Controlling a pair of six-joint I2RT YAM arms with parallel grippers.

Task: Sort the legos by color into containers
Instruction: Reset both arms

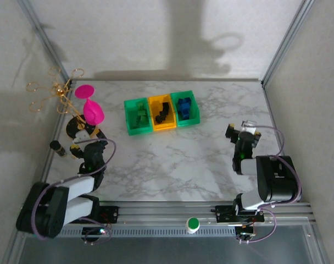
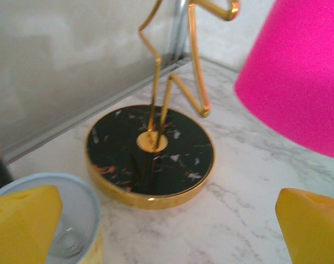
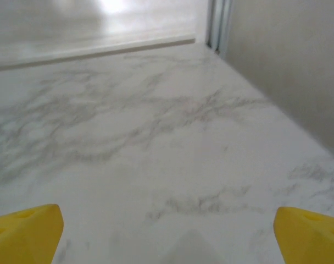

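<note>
Three bins stand in a row at the table's middle back. The left green bin (image 1: 137, 116) holds green legos (image 1: 139, 115). The orange-yellow bin (image 1: 162, 114) holds black legos (image 1: 163, 113). The right green bin (image 1: 185, 109) holds blue legos (image 1: 184, 106). My left gripper (image 1: 85, 136) is held above the table at the left, open, its yellow fingertips (image 2: 24, 220) wide apart with nothing between them. My right gripper (image 1: 243, 133) sits at the right, open over bare marble, its yellow fingertips (image 3: 25, 231) far apart.
A gold wire stand with a round black base (image 2: 150, 151) stands just ahead of my left gripper, with a pink cup (image 2: 299, 71) beside it and a small glass jar (image 2: 57, 225) at the left finger. A green round button (image 1: 193, 223) sits on the front rail.
</note>
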